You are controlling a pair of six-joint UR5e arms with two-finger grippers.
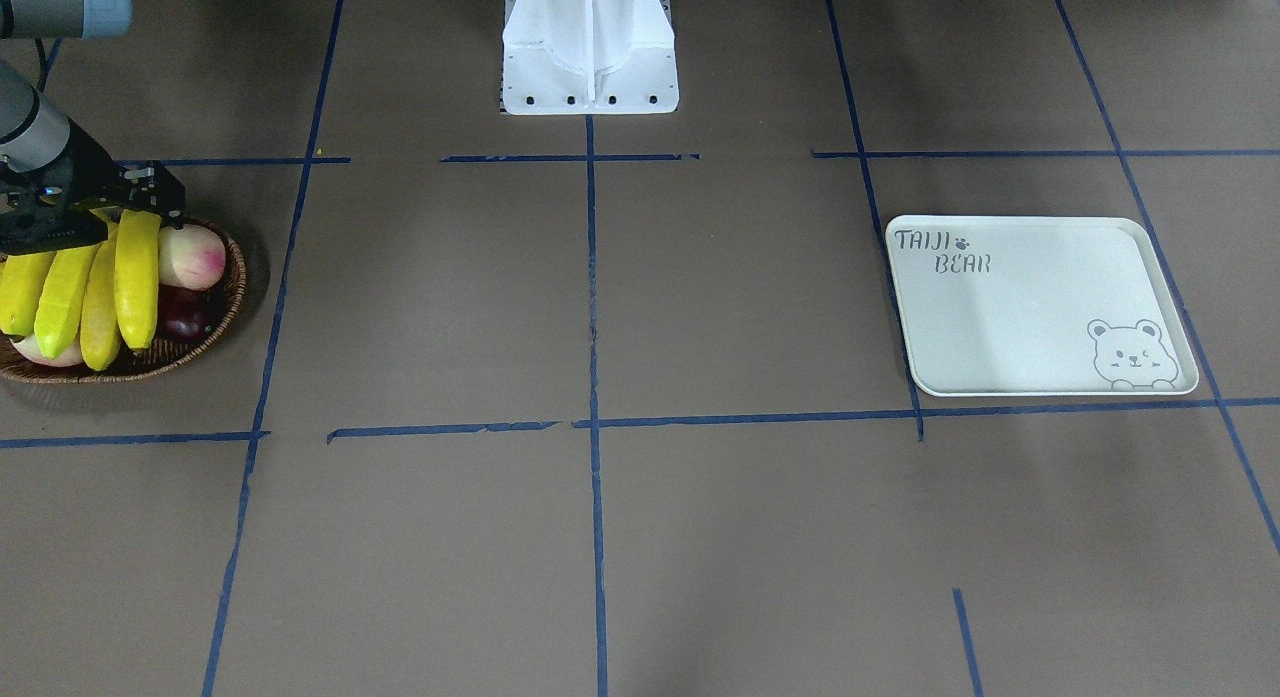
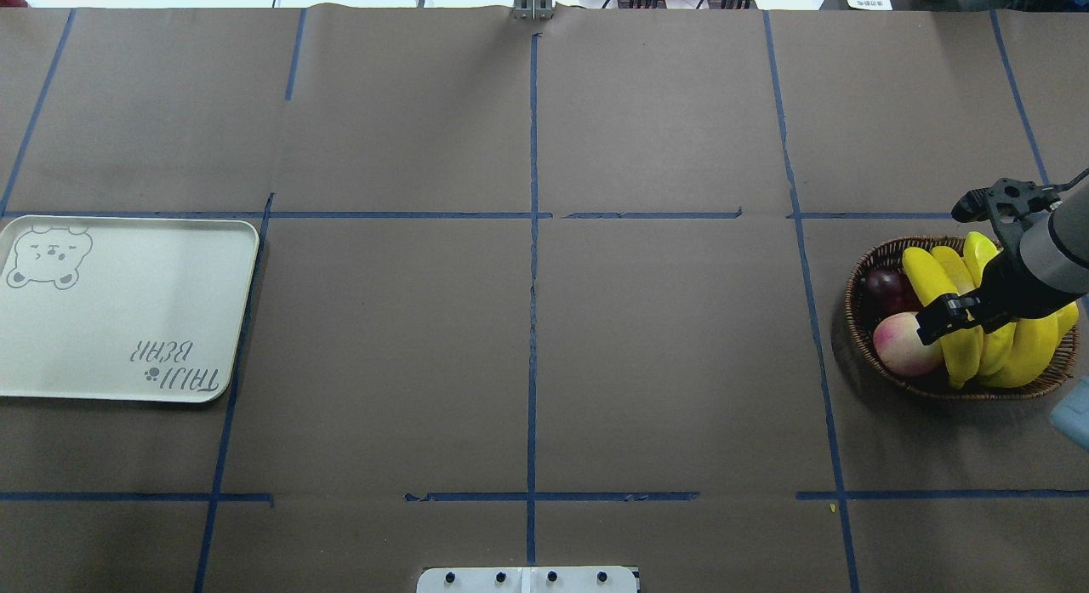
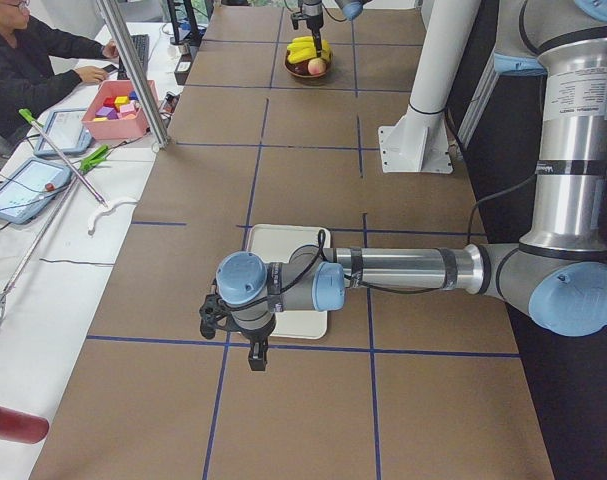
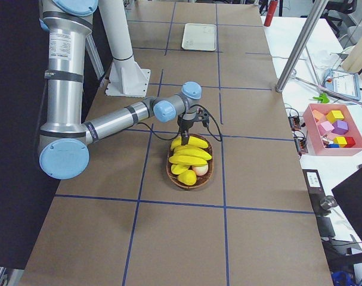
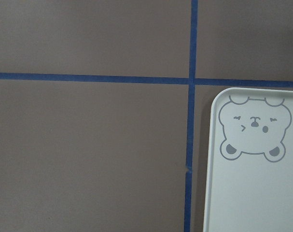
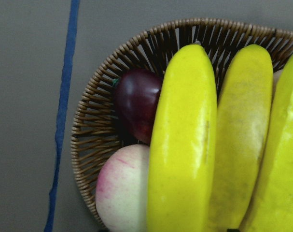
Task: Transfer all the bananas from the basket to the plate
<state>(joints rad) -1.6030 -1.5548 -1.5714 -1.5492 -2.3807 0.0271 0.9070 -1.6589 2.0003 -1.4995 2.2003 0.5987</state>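
Overhead exterior: right gripper (image 2: pixel 936 321) sat low over 4 bananas (image 2: pixel 927 278) in basket (image 2: pixel 885 251); grip unclear. Left gripper (image 3: pixel 255 352) hung just beside plate (image 3: pixel 283 245) corner; open and empty.

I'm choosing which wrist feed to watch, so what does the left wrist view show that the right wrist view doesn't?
Only the left wrist view: a corner of the plate with its bear drawing, bare where visible, beside a crossing of tape. Only the right wrist view: the basket holding bananas, three in frame, a peach and a dark red fruit. Both: the brown table and blue tape lines.
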